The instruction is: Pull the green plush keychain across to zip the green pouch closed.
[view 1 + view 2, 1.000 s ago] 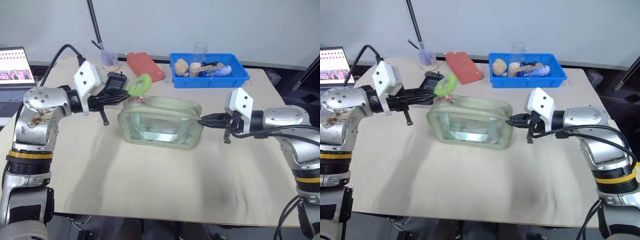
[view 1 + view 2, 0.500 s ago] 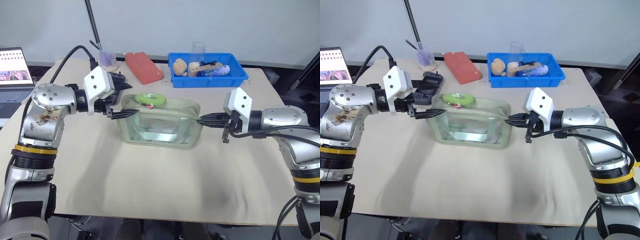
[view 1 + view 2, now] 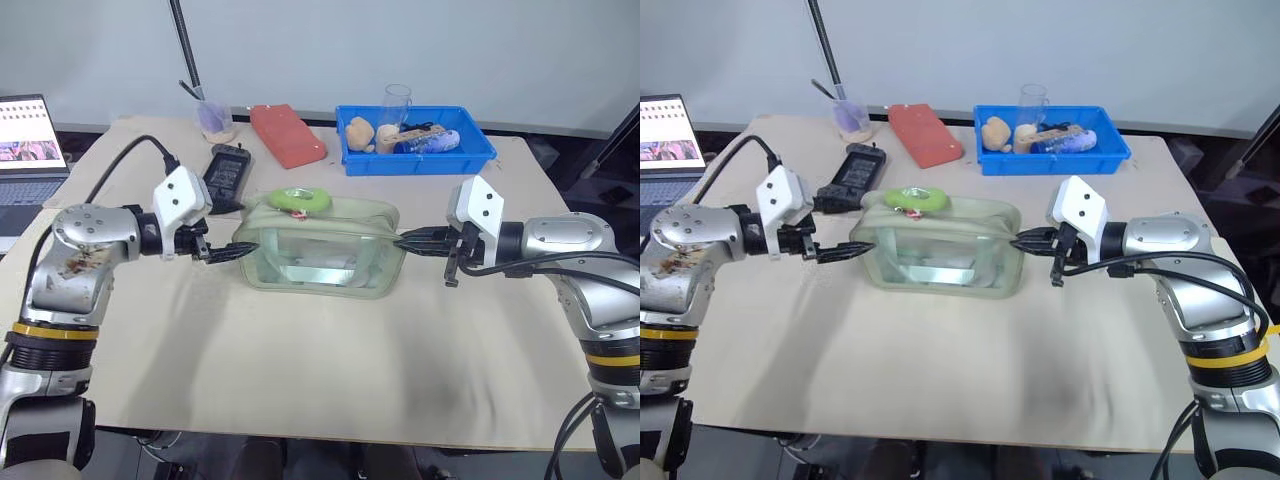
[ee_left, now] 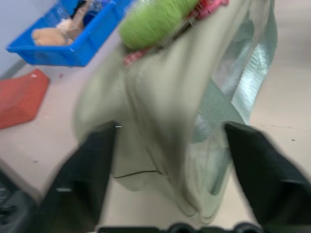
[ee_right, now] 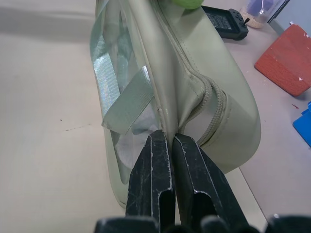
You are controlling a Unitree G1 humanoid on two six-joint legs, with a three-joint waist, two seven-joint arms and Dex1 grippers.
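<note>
Pinching pouch (image 3: 320, 245) end with shut right gripper (image 3: 408, 243); hovering left gripper (image 3: 862, 249), jaws apart, at opposite end. Keychain (image 3: 300, 200) lying on top, released. Risking dragging pouch if regrasp misses.

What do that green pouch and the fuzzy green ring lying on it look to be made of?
The green pouch looks like clear, glossy soft plastic on its sides, since you can see through it, edged with matte sage fabric and woven webbing tape, plus a stitched zip. The green plush keychain looks like fuzzy plush fabric, probably stuffed, with a small pinkish, seemingly cloth strap.
</note>
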